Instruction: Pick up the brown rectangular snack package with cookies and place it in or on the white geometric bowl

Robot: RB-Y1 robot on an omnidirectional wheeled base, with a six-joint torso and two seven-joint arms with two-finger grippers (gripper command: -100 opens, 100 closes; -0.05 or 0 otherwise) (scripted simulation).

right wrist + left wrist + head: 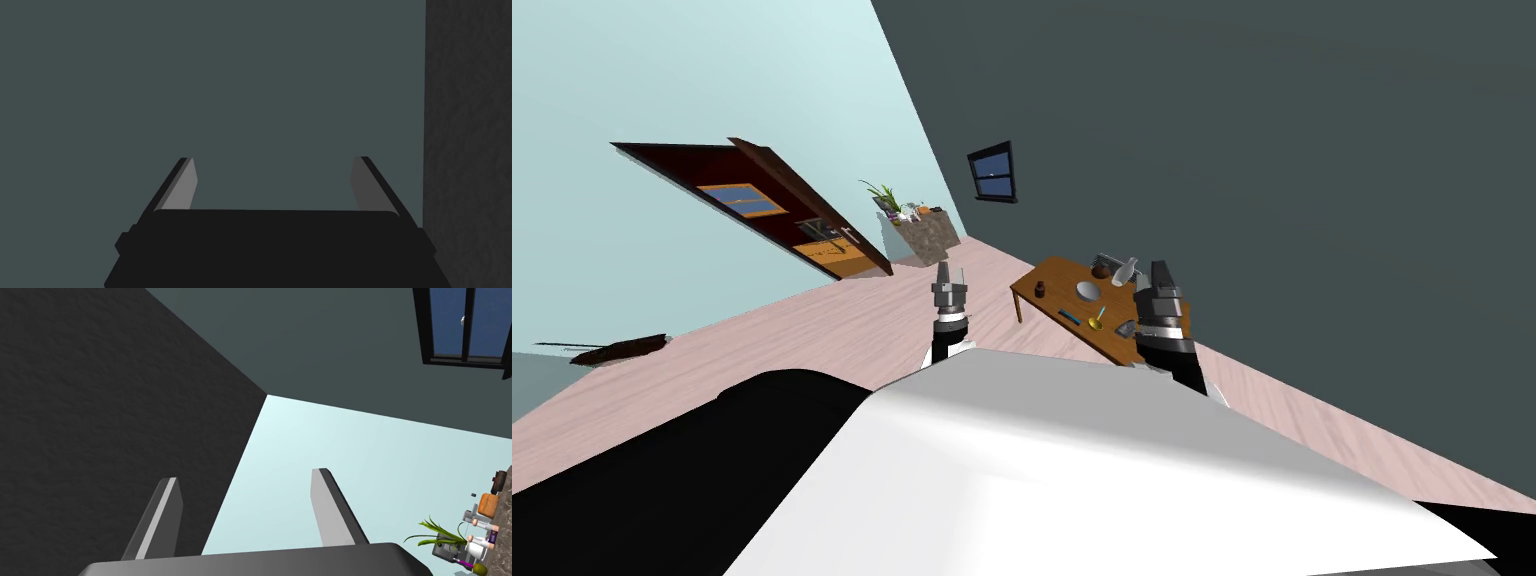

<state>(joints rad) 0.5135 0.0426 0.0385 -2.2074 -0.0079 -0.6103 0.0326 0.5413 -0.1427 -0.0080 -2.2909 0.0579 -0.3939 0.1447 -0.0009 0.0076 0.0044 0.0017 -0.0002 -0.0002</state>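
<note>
Your right gripper [1160, 268] hangs with its fingers spread in front of the wooden counter [1052, 275], which stands against the dark grey wall [1262, 150]. The white bowl [1088, 290] sits on that counter just left of this gripper. A small brown thing [1039, 290], too small to confirm as the snack package, lies beyond the bowl, toward your left gripper [950, 272]. That gripper is also spread, above the pale plank floor [812, 330]. Past it stand a stone-faced counter [927, 238] with a plant [882, 193], and a brown door [774, 225].

Our right forearm [1167, 335] hides one end of the wooden table [1047, 275]. The brown item [1039, 290] on it is too small for us to name. The left wrist picture's edge cuts off the window [467, 325] and the stone counter [504, 513].
</note>
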